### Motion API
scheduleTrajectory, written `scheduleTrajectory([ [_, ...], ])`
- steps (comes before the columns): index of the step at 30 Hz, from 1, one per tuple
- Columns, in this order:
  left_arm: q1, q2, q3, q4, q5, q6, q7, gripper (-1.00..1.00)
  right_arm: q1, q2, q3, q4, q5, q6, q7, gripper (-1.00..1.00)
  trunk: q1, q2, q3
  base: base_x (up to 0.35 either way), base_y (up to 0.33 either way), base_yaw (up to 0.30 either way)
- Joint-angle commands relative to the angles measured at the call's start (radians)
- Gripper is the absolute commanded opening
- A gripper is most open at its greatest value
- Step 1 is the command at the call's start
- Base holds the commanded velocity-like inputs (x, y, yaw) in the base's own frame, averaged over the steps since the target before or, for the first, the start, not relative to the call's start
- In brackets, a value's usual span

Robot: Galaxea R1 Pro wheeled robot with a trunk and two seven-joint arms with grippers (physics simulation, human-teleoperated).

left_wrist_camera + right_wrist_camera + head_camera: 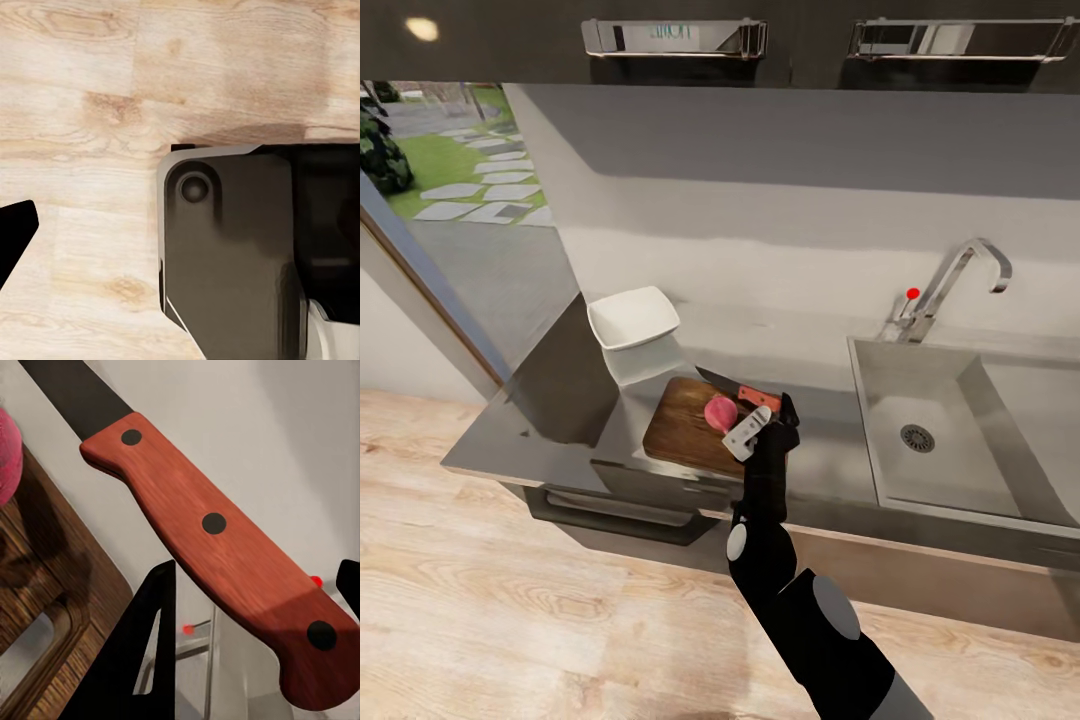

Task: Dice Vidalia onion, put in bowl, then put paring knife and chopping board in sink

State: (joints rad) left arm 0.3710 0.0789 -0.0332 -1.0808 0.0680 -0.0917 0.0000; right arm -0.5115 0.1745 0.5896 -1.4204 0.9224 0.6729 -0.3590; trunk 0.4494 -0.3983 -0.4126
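Presently the right gripper (760, 425), closed on the paring knife (743, 392) at frame centre, could roll the round Vidalia onion (720, 411) off the chopping board (685, 427).

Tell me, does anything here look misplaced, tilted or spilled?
Nothing stands out. The Vidalia onion sits whole on the chopping board, the paring knife is beside it, and the bowl stands upright.

Wood-grain chopping board (685, 428), matte metal sink (945, 440), glossy white bowl (632, 318)
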Motion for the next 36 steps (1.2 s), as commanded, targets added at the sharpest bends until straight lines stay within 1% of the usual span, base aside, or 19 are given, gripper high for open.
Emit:
scheduleTrajectory([
  [1, 0.0, 0.001, -0.002, -0.001, 0.007, -0.002, 0.0, 1.0, -0.001, 0.0, 0.002, 0.0, 0.001, 0.006, 0.0, -1.0, 0.001, -0.002, -0.001, 0.0, 0.0, 0.0],
  [14, 0.0, 0.001, -0.002, -0.001, 0.007, -0.002, 0.0, 1.0, -0.001, 0.0, 0.002, 0.0, 0.002, 0.007, -0.001, -1.0, 0.001, -0.002, -0.002, 0.0, 0.0, 0.0],
  [30, 0.0, 0.001, -0.002, -0.001, 0.007, -0.002, 0.0, 1.0, -0.001, 0.0, 0.001, 0.0, 0.003, 0.007, -0.001, -1.0, 0.001, -0.002, -0.024, 0.0, 0.0, 0.0],
  [36, 0.0, 0.001, -0.002, 0.002, 0.007, -0.002, 0.0, 1.0, -0.001, 0.0, 0.001, 0.0, 0.001, 0.007, -0.001, -1.0, 0.001, -0.002, -0.025, 0.0, 0.0, 0.0],
])
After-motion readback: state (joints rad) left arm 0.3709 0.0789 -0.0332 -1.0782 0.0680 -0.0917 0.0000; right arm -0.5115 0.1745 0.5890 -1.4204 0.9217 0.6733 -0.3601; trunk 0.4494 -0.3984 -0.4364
